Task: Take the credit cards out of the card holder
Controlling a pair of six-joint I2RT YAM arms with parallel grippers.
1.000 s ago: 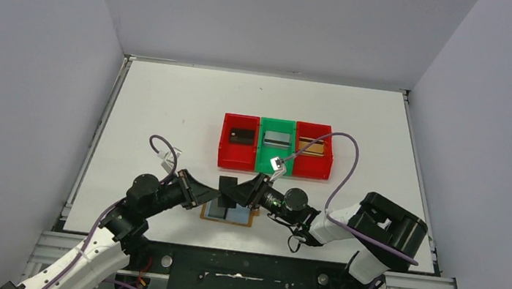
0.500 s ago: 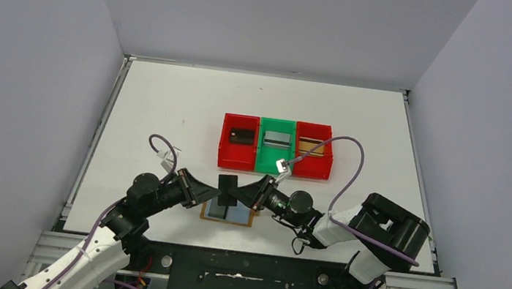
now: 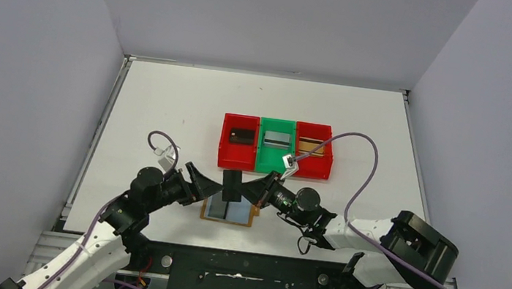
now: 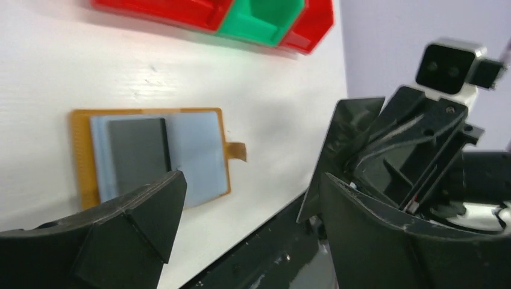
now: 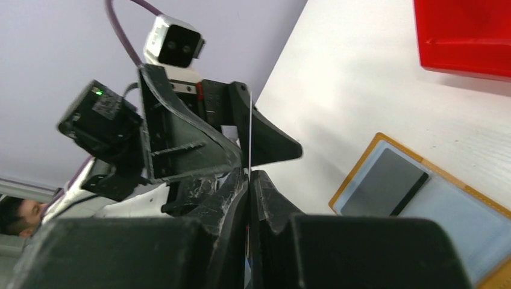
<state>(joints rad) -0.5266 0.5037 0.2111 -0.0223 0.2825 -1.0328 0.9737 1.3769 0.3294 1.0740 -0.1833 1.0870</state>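
The right claw [image 5: 248,177] is clenched on a thin dark card [image 3: 231,184]. It holds the card up off the white desk [image 3: 169,104], close to the wallet [image 4: 196,153]. From the right wrist, the card shows only as a thin line between the fingers.

The left claw [image 3: 200,183] is released, with its fingers spread wide. It sits just to the left of the held card and points at the right claw.

The wallet lies open and flat on the desk, near the arms. A grey card [image 4: 137,153] is tucked in its left pocket.

Farther back, three bins stand side by side in a row. A black card [image 3: 241,136] lies in the left red bin [image 3: 236,161]. A silver card [image 3: 277,139] lies in the green bin [image 3: 265,163]. A brown card [image 3: 312,147] lies in the right red bin [image 3: 313,169].
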